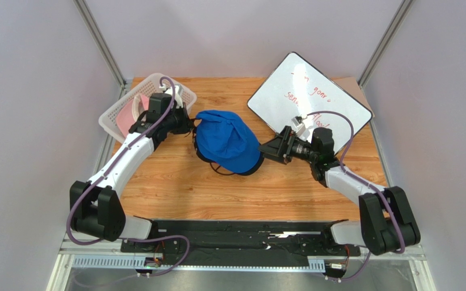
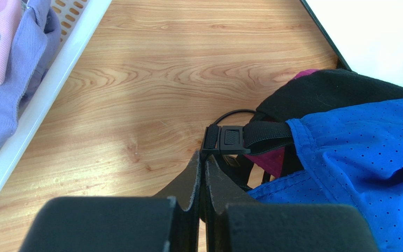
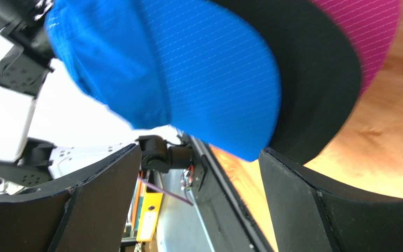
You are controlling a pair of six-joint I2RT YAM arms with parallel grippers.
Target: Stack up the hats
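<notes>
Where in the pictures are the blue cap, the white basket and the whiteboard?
blue cap (image 1: 226, 140), top view, on its crown.
white basket (image 1: 127, 97), top view, on its left rim.
whiteboard (image 1: 307, 91), top view, on its white face.

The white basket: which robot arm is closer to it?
The left arm. Its jaws, shut, sit right beside the white basket, at the back of the blue cap. The right arm holds its jaws open at the cap's brim, on the side away from the basket.

Red handwriting on the whiteboard (image 1: 305, 100) is too blurred to read.
</notes>
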